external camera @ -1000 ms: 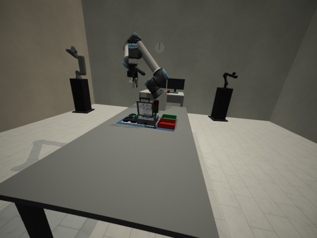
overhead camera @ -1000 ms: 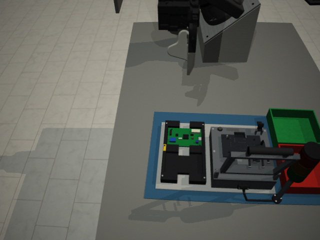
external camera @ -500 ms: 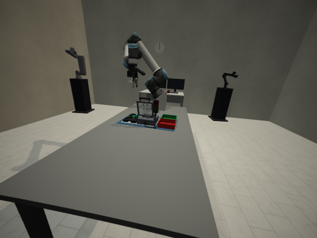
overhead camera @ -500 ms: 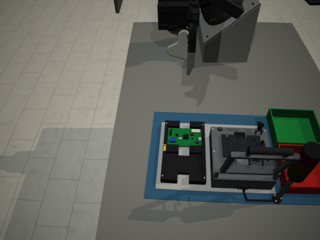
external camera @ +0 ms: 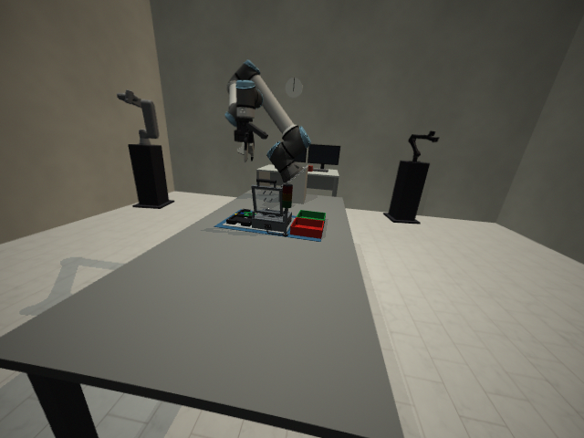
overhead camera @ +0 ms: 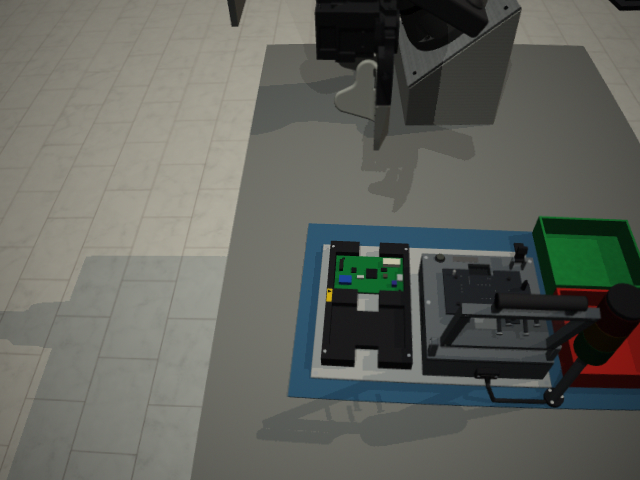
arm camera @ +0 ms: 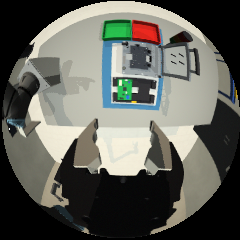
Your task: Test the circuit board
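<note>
1. Circuit board: lying flat, component side up, in the compartment of the black tray nearer the arm's pedestal.
2. In the top view, with its white connector near the board's edge facing that pedestal, at the end nearer the tester.
3. End effector: fingers apart, with nothing between them; raised above the tabletop, well apart from tray and tester.
4. Just beside the tray: tester with lid standing open, dark handle along its free edge.
5. On the tester's edge opposite the lid hinge: black hook, upright.
6. Past the tester: green bin and red bin, side by side.
7. Near the red bin: signal light on a dark pole, its segments looking dim.
8. Under tray and tester: white plate, set on a blue mat.
</note>
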